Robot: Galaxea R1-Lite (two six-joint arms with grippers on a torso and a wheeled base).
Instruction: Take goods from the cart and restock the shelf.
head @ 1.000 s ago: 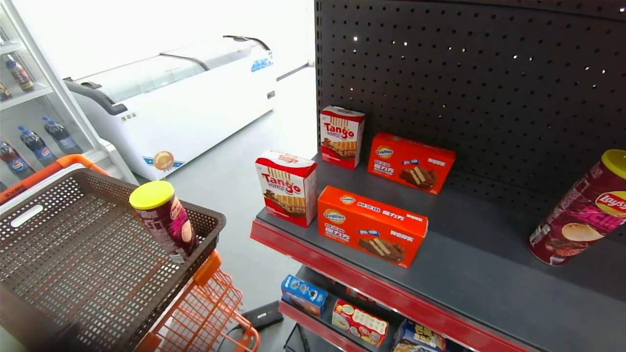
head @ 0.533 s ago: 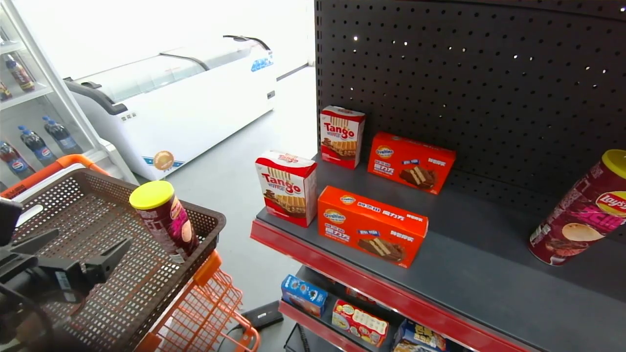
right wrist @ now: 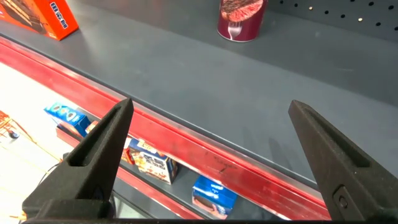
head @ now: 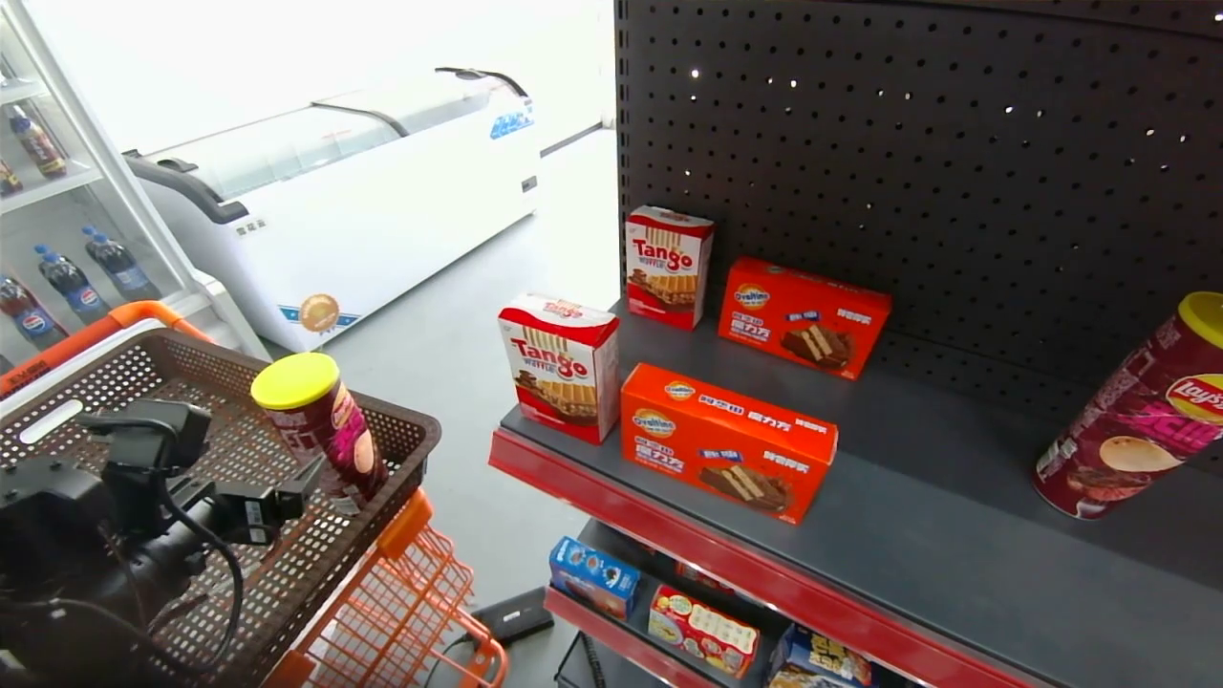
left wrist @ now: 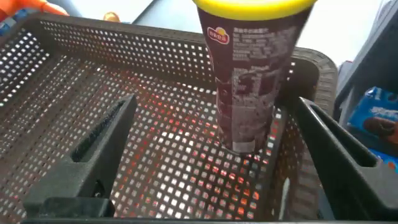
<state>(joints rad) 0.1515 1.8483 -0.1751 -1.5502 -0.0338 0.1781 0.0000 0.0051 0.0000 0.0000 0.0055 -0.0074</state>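
A dark red chip can [head: 323,435] with a yellow lid stands upright in the far right corner of the brown mesh basket [head: 143,382] on the orange cart. My left gripper [head: 282,489] is inside the basket, open, just short of the can. From the left wrist the chip can [left wrist: 255,81] stands ahead of my left gripper [left wrist: 213,107], between the lines of the spread fingers but untouched. My right gripper [right wrist: 211,107] hangs open and holds nothing above the front of the dark shelf [right wrist: 186,74], where a second can [right wrist: 239,17] stands farther back.
The shelf board [head: 917,535] carries two wafer boxes [head: 559,368], two orange boxes [head: 726,440] and a chip can [head: 1137,411] at the right. It has a red front lip [head: 669,535], a pegboard back, and lower shelves of goods. A white freezer [head: 363,201] stands behind the cart.
My left arm has come up into the head view and moved forward across the basket toward the can. The can's top has shifted very slightly.
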